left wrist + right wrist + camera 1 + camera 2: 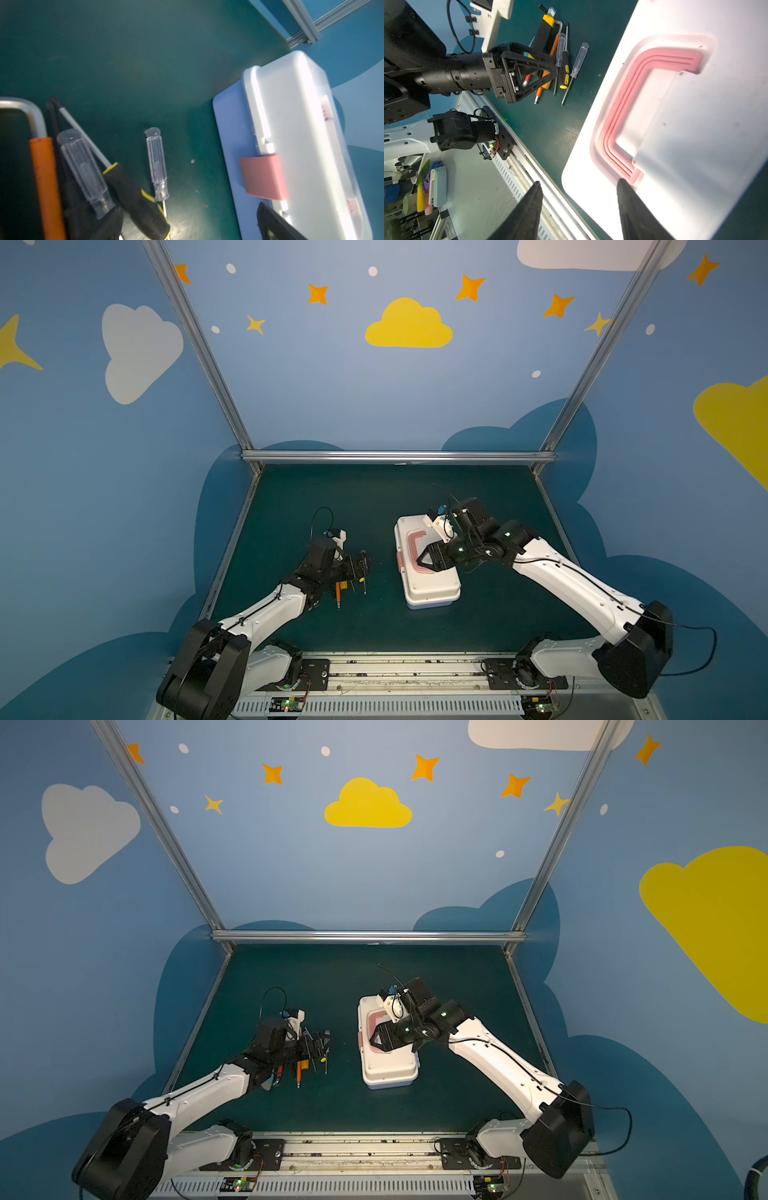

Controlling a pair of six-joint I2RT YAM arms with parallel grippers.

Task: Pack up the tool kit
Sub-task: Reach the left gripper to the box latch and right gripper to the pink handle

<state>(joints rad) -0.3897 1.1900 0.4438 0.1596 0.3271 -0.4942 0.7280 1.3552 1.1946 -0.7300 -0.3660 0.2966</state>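
Note:
The tool kit's white case (428, 580) (388, 1065) lies shut on the green mat. Its pink handle (623, 104) sits flat in the lid and its pink latch (262, 176) is on the side facing the tools. My right gripper (419, 562) (579, 182) hovers over the lid, jaws apart. One fingertip (622, 184) is at the handle's end, the other is past the lid's edge. The loose tools (345, 589) (562, 62) lie in a pile to the left: clear-handled screwdrivers (156, 162), a black-and-yellow screwdriver (135, 193) and an orange-handled tool (46, 187). My left gripper (363, 562) (187, 228) hangs open above them.
Aluminium frame posts (544, 456) and blue walls close in the mat at the back and sides. A metal rail (399, 668) with the arm bases runs along the front edge. Green mat (374, 510) shows between pile and case and behind both.

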